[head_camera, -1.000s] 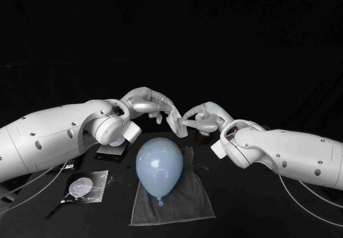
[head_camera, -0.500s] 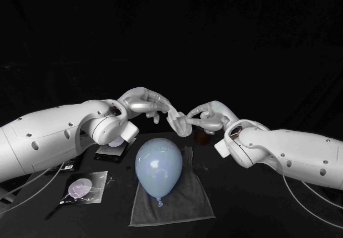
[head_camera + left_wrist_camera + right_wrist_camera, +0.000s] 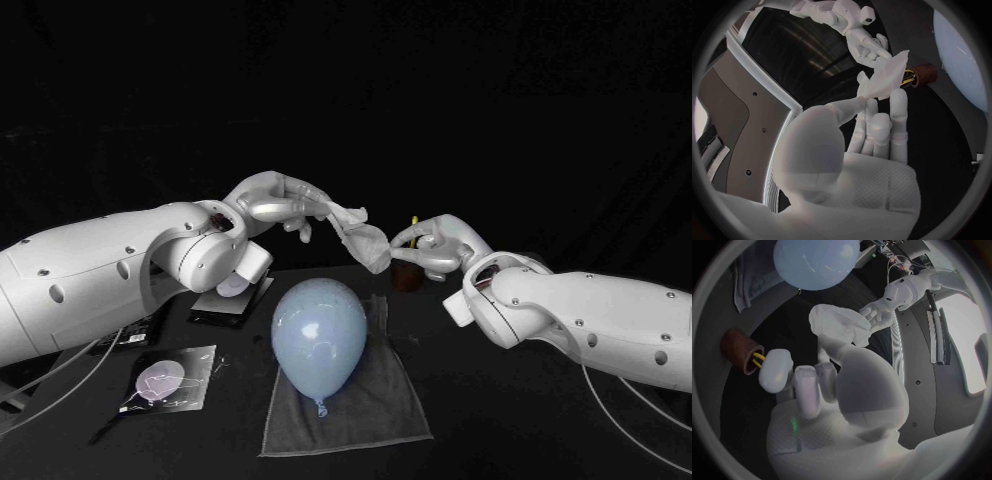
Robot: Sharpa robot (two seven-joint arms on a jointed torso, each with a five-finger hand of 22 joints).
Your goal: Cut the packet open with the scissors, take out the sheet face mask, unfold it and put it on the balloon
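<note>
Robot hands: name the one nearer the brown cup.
The right robot hand, pinching the lower end of the sheet mask just above the brown cup; the left robot hand holds its upper end, farther away.

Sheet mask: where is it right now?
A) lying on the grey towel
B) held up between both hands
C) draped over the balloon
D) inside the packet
B: the sheet mask is held at one end by the left hand and at the other by the right hand, up above the balloon and not touching it.
</note>
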